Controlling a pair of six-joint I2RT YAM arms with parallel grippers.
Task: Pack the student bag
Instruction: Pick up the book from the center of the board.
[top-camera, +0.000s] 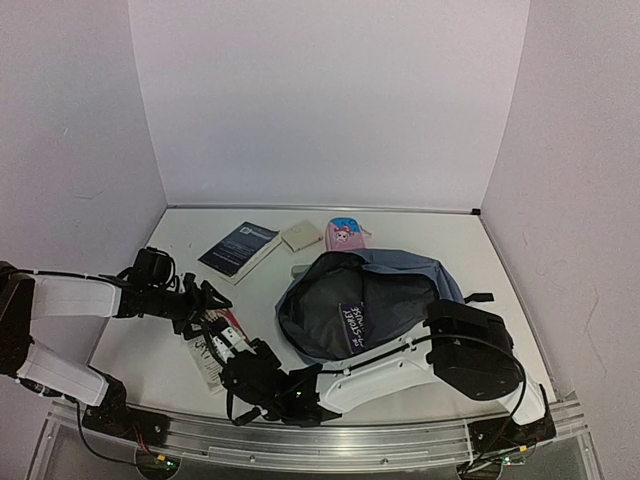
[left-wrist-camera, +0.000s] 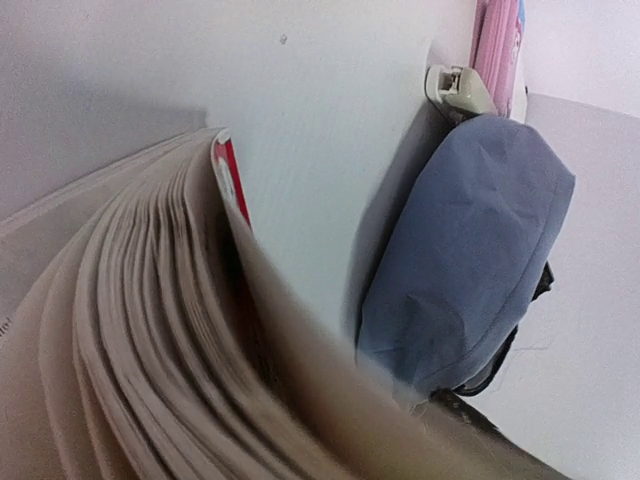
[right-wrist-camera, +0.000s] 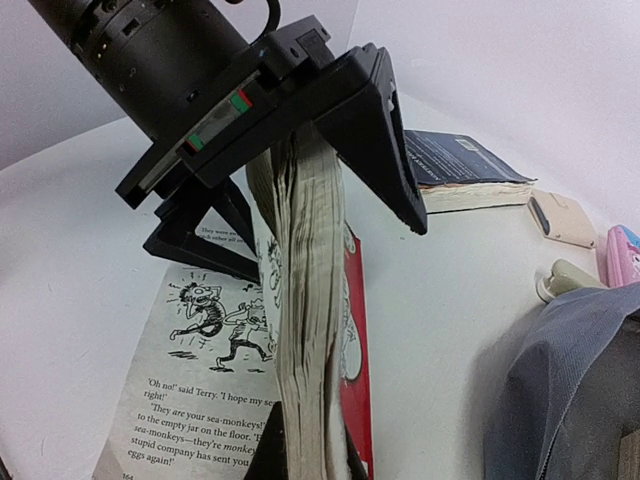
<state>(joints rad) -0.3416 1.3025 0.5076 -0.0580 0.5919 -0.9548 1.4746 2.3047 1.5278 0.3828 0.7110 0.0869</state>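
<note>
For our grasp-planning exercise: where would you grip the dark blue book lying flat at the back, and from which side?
On the dark blue book, probably the long pale page edge, approached from the near right. It lies flat and shut, that edge faces the arms, and only a small cream box sits by its far corner.

The student bag (top-camera: 375, 300) lies on the desk (top-camera: 470, 250) right of centre, mouth upward. Left of it, near the front edge, an open book (top-camera: 213, 345) lies on the desk with a bunch of its pages upright. The left tool (top-camera: 208, 303) straddles its pages from the left, and the right tool (top-camera: 243, 368) sits at its near side. Behind them, left to right, are a closed book (top-camera: 240, 248), a small pad (top-camera: 300, 236) and a pouch (top-camera: 345, 234) just behind the bag.
</note>
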